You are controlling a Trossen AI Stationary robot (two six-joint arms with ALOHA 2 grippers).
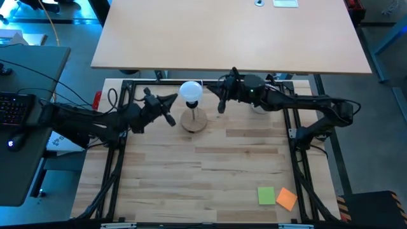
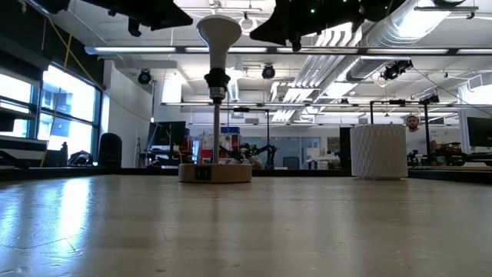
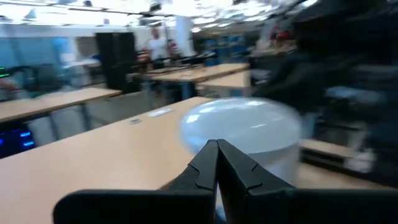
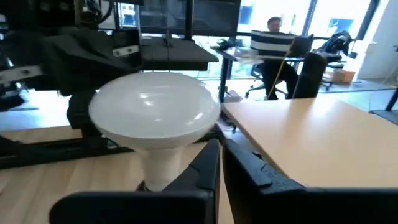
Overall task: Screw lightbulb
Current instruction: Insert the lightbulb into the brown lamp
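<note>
The white frosted lightbulb (image 1: 191, 91) stands upright with its narrow base in the black socket post (image 2: 217, 81) of the round wooden stand (image 1: 194, 121), at the table's far middle. It also shows in the low view (image 2: 219, 31), the left wrist view (image 3: 249, 134) and the right wrist view (image 4: 154, 112). My left gripper (image 1: 174, 99) is shut, just left of the globe at its height. My right gripper (image 1: 220, 107) is shut, a little to the right of the globe. Neither shows any touch with the bulb.
A white ribbed cup (image 2: 378, 151) stands at the far right, under my right arm. A green note (image 1: 266, 195) and an orange note (image 1: 287, 198) lie near the table's near right corner. A second tabletop (image 1: 229, 35) lies beyond the far edge.
</note>
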